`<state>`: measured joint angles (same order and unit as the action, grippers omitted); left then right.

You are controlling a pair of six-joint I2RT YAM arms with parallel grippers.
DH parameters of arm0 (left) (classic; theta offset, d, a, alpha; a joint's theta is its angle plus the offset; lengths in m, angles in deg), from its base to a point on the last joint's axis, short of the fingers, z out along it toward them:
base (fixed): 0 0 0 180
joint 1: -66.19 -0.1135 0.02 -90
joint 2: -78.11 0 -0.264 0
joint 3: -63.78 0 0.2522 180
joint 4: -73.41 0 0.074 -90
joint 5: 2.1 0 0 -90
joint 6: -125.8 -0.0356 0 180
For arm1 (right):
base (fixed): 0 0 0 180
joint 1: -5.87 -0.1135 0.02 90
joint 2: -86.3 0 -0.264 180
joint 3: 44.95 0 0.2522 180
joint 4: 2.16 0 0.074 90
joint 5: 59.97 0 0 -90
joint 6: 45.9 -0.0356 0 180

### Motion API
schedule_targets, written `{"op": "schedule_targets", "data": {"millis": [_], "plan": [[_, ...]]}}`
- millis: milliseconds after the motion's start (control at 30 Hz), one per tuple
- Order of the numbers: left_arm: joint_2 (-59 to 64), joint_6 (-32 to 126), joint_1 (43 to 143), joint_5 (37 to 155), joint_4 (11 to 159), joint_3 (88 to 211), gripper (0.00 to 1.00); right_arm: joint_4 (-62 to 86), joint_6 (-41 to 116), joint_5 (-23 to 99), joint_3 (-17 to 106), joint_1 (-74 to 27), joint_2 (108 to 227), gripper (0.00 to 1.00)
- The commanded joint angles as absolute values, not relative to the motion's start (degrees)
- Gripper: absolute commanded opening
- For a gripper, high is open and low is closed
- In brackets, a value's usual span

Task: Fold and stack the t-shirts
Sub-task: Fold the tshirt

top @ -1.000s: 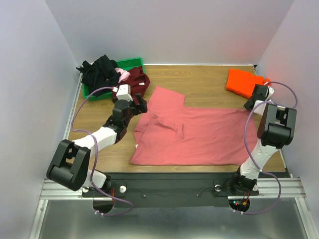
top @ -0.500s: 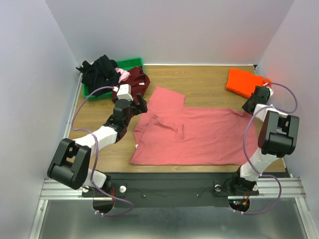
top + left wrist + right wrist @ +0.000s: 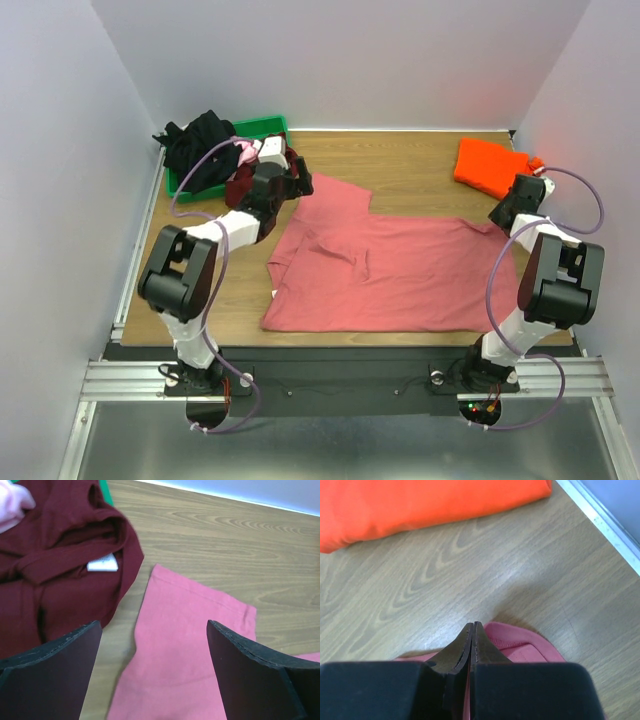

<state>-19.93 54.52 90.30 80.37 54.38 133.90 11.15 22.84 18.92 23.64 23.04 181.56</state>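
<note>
Pink shirt point(image 3: 380, 270) lay flat on the table point(image 3: 420, 160), filling most of the near half. Its near fold ran along the near edge, long axis L–R. Near side already folded in over the body, far side not yet, w/ a few creases toward its L end.

R gripper point(image 3: 472, 625) sat at the shirt's R end, close to the table's R edge, jaws clenched tight. Pink cloth bunched right at the tips in the wrist view. Couldn't tell whether a fold was pinched or the tips only pressed on it.

L gripper point(image 3: 152, 627) hung over the shirt's far-L flap, prob. a sleeve, jaws spread wide w/ nothing in them. Flap lay under and ahead of the tips, between the two fingers, running toward the far edge. L arm was clearly the nearer one to that flap; R arm was well apart from it. Next move prob. = drop L, pinch flap, bring it over the shirt's body.

Risk: maroon shirt point(image 3: 60, 580) lay just beside the flap, on its L, and could get caught too.

Farther back: bin point(image 3: 262, 126) in the far-L corner w/ black shirt point(image 3: 200, 140) spilling over it. Orange shirt point(image 3: 490, 165), folded, lay in the far-R corner.
</note>
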Motion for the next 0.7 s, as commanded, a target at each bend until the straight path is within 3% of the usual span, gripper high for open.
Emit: {"op": "schedule_targets", "data": {"millis": [0,667], "plan": [[-24.79,51.71,90.09,82.19,55.35,143.27,0.96,9.76,22.04,19.40,23.13,22.92,179.64,0.00],[-54.86,43.89,92.73,80.53,69.77,182.03,0.86,9.67,21.77,22.39,23.30,22.92,179.90,0.00]]}}
